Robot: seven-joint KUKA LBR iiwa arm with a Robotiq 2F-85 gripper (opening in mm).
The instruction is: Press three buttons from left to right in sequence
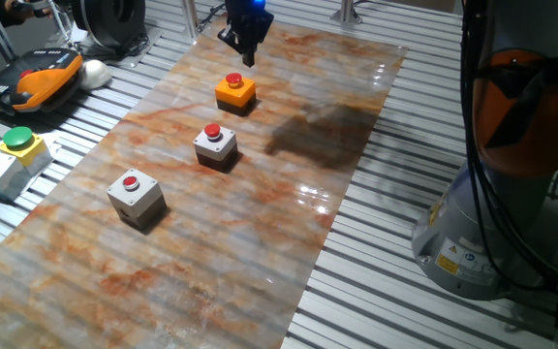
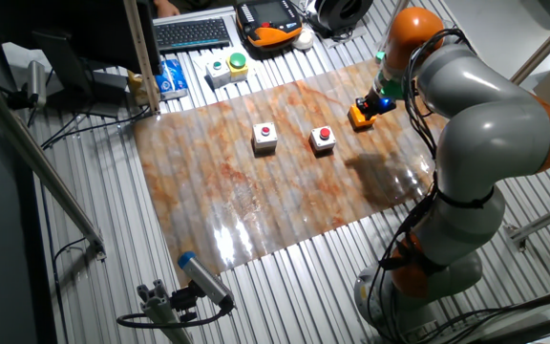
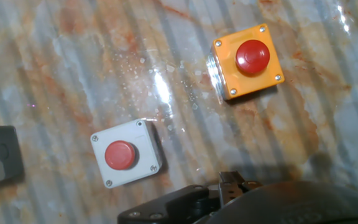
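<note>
Three button boxes stand in a row on the marbled mat. In one fixed view they are a grey-white box (image 1: 135, 194) nearest, a second grey-white box (image 1: 215, 143) in the middle, and a flatter orange box (image 1: 234, 90) farthest. Each has a round red button on top. My gripper (image 1: 247, 44) hangs above the mat just beyond the orange box and touches nothing. In the other fixed view it (image 2: 375, 100) partly covers the orange box (image 2: 359, 116). The hand view shows the orange box (image 3: 247, 60) and a grey-white box (image 3: 126, 154) below me. No view shows a gap between the fingertips.
A grey box with a green button and yellow top (image 1: 13, 150) sits left of the mat on the slatted table. An orange-black pendant (image 1: 32, 78) lies beyond it. The robot base (image 1: 492, 223) stands to the right. A keyboard (image 2: 191, 33) lies at the far edge.
</note>
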